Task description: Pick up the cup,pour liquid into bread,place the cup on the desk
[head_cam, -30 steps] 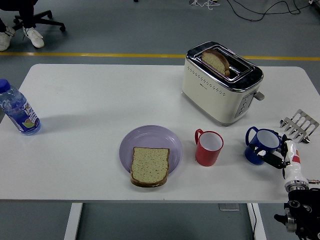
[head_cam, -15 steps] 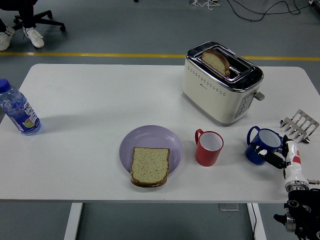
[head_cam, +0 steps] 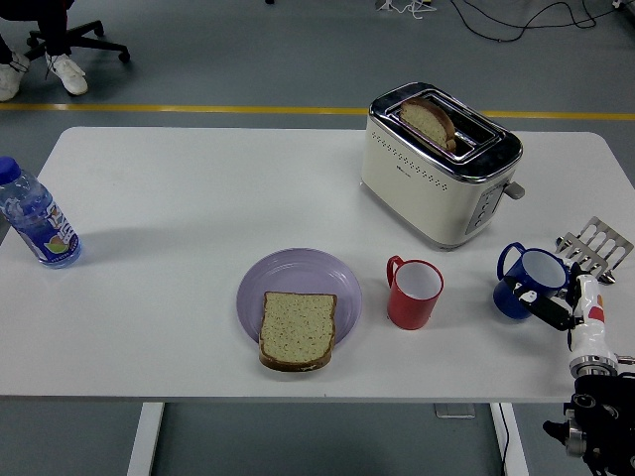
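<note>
One robot hand, the right, comes in from the lower right corner and has its dark fingers wrapped around the near side of the blue cup, gripping its body; the left arm does not show. Whether the cup rests on the white surface or is just lifted off it cannot be told. The cup looks like a rigid, glossy mug: light enough for one hand, but probably slick, and any liquid inside would shift when it tips. Its loop handle points away from the palm, to the left, so the hold is on the round wall; a firm wrap low around the body seems the safer choice, since a loose hold could let it twist during the pour.

Left of the hand, well apart from the blue cup, stands a red cup with its handle also to the left. Further left again lies the bread, overlapping the near rim of a purple plate. Beyond the hand, close by, sits a small metal rack; further off and to the left is a cream toaster holding a slice. A water bottle stands at the far left edge.
</note>
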Action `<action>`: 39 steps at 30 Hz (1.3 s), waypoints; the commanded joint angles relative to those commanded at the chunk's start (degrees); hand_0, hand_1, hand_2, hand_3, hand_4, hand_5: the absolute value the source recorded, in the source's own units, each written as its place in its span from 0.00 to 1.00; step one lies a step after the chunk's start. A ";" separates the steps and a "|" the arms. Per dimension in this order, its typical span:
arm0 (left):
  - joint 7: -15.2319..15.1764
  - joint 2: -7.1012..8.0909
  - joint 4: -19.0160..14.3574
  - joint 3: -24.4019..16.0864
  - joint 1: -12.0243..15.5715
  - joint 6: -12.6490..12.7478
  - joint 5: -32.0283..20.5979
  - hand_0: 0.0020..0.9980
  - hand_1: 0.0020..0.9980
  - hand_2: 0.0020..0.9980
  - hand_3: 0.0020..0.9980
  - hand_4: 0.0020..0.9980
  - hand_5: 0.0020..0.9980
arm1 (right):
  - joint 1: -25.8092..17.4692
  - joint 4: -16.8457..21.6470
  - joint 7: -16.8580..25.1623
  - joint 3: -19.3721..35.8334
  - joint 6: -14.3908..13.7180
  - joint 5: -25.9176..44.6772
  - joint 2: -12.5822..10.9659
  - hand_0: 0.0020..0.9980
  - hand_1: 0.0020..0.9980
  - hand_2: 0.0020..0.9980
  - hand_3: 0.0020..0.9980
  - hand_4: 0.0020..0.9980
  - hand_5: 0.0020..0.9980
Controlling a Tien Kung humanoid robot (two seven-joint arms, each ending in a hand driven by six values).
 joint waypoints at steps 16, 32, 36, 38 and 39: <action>0.07 0.39 0.00 -1.06 -0.20 0.02 1.06 0.64 0.67 0.69 0.57 0.39 1.00 | -0.81 19.94 -22.15 5.12 7.49 -16.07 -11.19 0.34 0.28 0.42 0.45 0.91 0.00; 0.13 0.57 0.06 -1.26 -0.35 0.10 1.35 0.64 0.67 0.69 0.57 0.39 1.00 | 11.94 36.10 -44.67 -4.98 22.48 -22.09 -16.99 0.31 0.26 0.42 0.46 0.86 0.00; 0.13 0.58 0.08 -1.11 -0.34 0.10 1.21 0.65 0.67 0.68 0.57 0.39 1.00 | 14.75 36.79 -44.88 -7.52 22.05 -21.15 -15.59 0.31 0.25 0.41 0.46 0.87 0.00; 0.13 0.57 0.07 -1.02 -0.28 0.10 1.12 0.65 0.67 0.68 0.57 0.39 1.00 | 17.22 36.68 -44.89 -9.36 21.63 -20.55 -14.09 0.31 0.25 0.41 0.46 0.87 0.00; 0.13 0.56 0.07 -1.00 -0.27 0.10 1.10 0.65 0.67 0.68 0.57 0.39 1.00 | 17.75 36.59 -44.93 -9.75 21.55 -20.44 -13.72 0.31 0.25 0.41 0.46 0.87 0.00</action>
